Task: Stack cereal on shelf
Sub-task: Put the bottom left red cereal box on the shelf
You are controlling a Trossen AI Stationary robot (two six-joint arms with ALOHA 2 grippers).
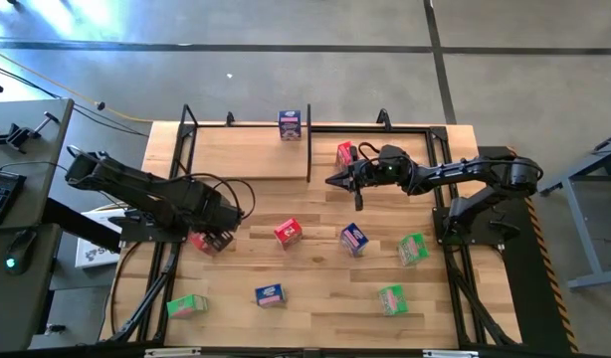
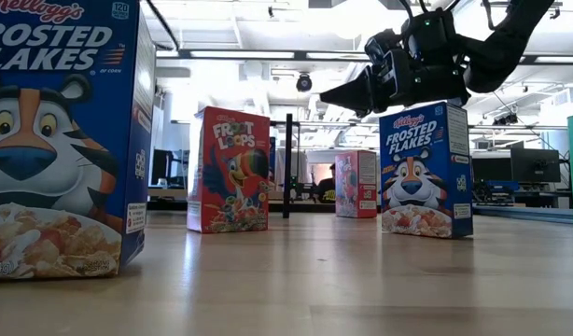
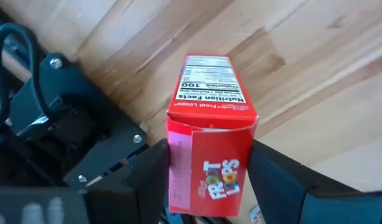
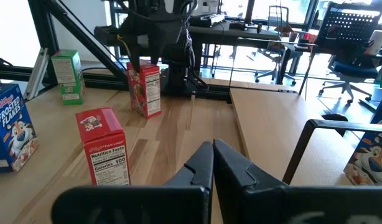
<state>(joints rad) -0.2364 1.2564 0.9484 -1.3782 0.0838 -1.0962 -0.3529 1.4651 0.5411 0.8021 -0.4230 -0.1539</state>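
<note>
My left gripper (image 1: pixel 212 240) (image 3: pixel 209 186) is at the table's left side, part open around a red Froot Loops box (image 3: pixel 209 155), which also shows in the right wrist view (image 4: pixel 144 87). My right gripper (image 1: pixel 335 181) (image 4: pixel 213 144) hovers shut above the table, just near of the shelf (image 1: pixel 246 151) and its black divider (image 1: pixel 308 149). A blue box (image 1: pixel 291 124) stands on the shelf's far edge. Another red box (image 1: pixel 345 154) stands right of the divider. Red (image 1: pixel 288 232), blue (image 1: pixel 353 239) and green (image 1: pixel 413 249) boxes stand on the tabletop. My left gripper has the red box's upper part (image 3: pixel 178 180) between its two fingers (image 3: pixel 147 180), one at each broad face, coming from above and pointing down. The box stays upright below the fingers; whether its bottom (image 4: pixel 149 115) is on the table or just clear, I cannot tell.
Nearer the table's near edge stand a green box (image 1: pixel 186 305), a blue box (image 1: pixel 270 294) and a green box (image 1: pixel 391 298). The black shelf frame (image 1: pixel 186 124) runs along the far side. In the low view the right gripper (image 2: pixel 335 96) hangs above the Frosted Flakes box (image 2: pixel 426 173).
</note>
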